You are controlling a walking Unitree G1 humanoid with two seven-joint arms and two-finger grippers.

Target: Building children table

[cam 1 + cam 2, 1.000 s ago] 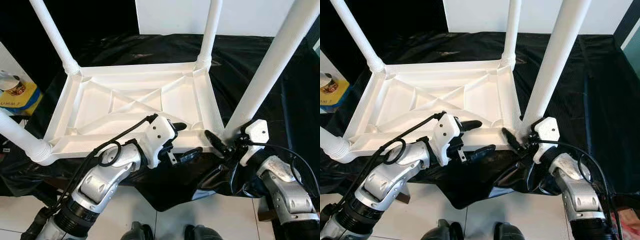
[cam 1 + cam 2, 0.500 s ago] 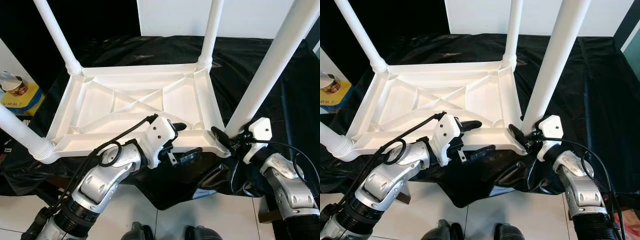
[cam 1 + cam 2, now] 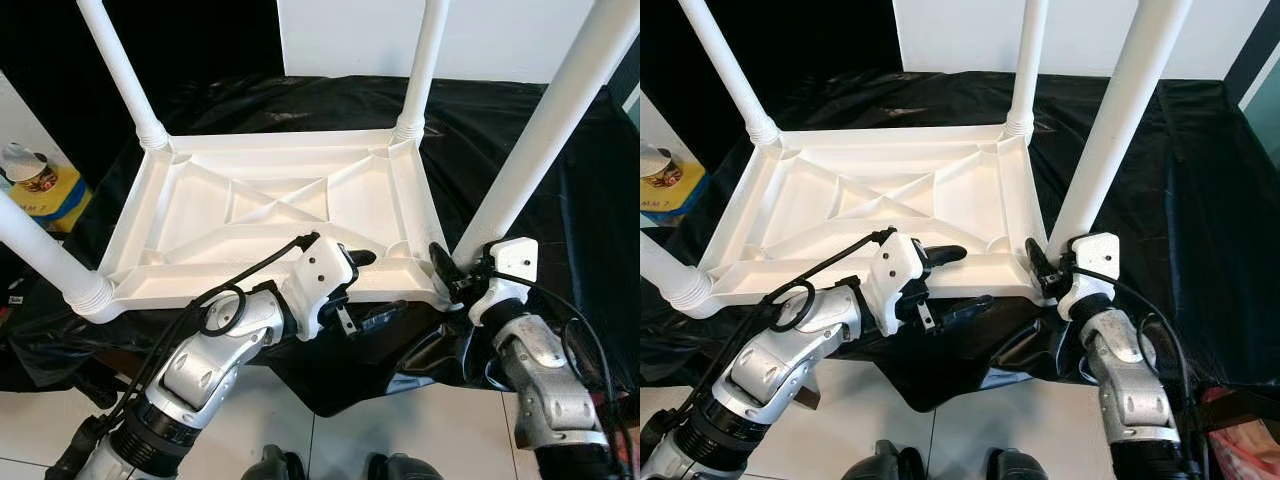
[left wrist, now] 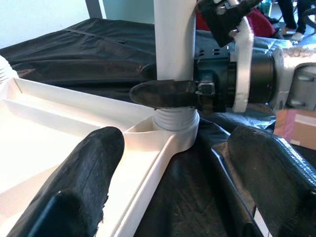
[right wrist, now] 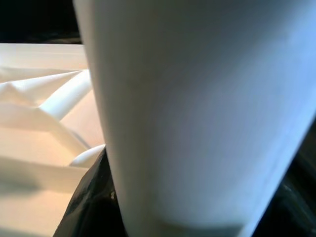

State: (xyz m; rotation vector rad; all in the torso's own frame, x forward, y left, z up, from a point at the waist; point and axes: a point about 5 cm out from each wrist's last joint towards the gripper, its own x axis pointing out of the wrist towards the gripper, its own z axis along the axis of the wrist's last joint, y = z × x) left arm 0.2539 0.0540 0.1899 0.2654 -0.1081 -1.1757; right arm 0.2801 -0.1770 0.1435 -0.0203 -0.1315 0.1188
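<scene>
The white plastic children's table (image 3: 200, 290) lies upside down on a black cloth, its ribbed underside facing up. Four white legs stand up from its corners. The near right leg (image 3: 540, 130) rises steeply past my right arm. My right gripper (image 3: 452, 268) is shut around the threaded base of that leg; in the left wrist view one of its fingers (image 4: 165, 94) crosses the front of the leg. My left gripper (image 3: 368, 287) is open and straddles the near rim, one finger (image 4: 94, 163) over the underside and the other outside it.
Black cloth (image 3: 500, 110) covers the work surface and hangs over its near edge above a white tiled floor (image 3: 40, 420). A yellow and blue item with a tin (image 3: 40, 180) sits at the left. A white panel (image 3: 350, 35) stands behind.
My right gripper has moved in closer against the base of the near right leg, and its forearm has swung inward. The left gripper has stayed on the near rim.
</scene>
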